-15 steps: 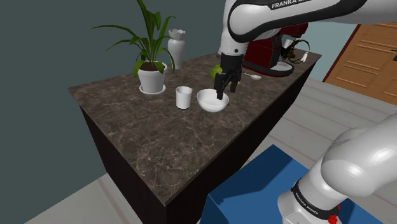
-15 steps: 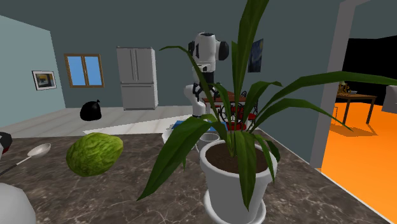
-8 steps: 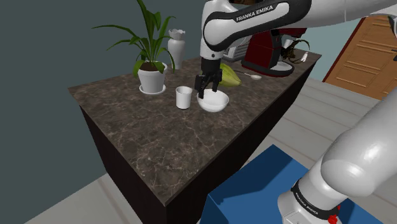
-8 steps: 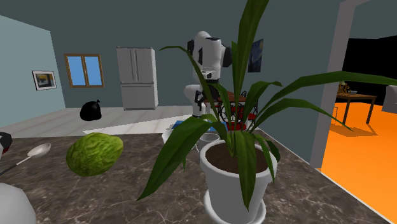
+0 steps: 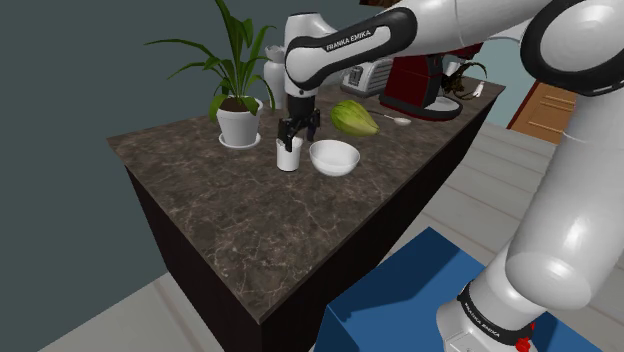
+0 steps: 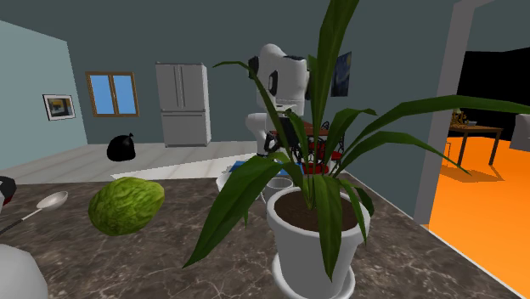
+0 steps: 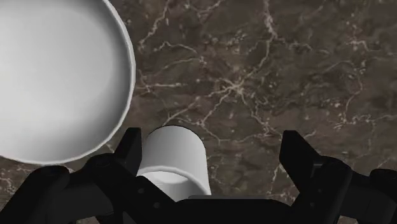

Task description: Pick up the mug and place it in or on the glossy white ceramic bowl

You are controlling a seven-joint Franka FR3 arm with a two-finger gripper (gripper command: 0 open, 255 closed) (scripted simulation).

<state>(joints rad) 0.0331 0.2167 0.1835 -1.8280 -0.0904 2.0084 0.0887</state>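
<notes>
A plain white mug (image 5: pixel 289 155) stands upright on the dark marble counter (image 5: pixel 250 220), just to the shoulder view's left of a white bowl (image 5: pixel 334 158). My black gripper (image 5: pixel 295 143) hangs straight above the mug, open, fingertips near its rim. In the wrist view the mug (image 7: pixel 173 159) sits between the spread fingers, close to one finger (image 7: pixel 130 149) and well apart from the other; neither touches it. The empty bowl (image 7: pixel 57 76) lies just beyond that nearer finger.
A potted plant (image 5: pixel 238 120) and a white vase (image 5: pixel 277 75) stand behind the mug. A green fruit (image 5: pixel 354 117), a spoon (image 5: pixel 398 121) and a red coffee machine (image 5: pixel 425 85) lie past the bowl. My blue stand (image 5: pixel 400 300) sits below the counter's near edge.
The arm has swung to the shoulder view's left, carrying the gripper from over the bowl to over the mug. The fingers stayed open. Mug and bowl have not moved.
</notes>
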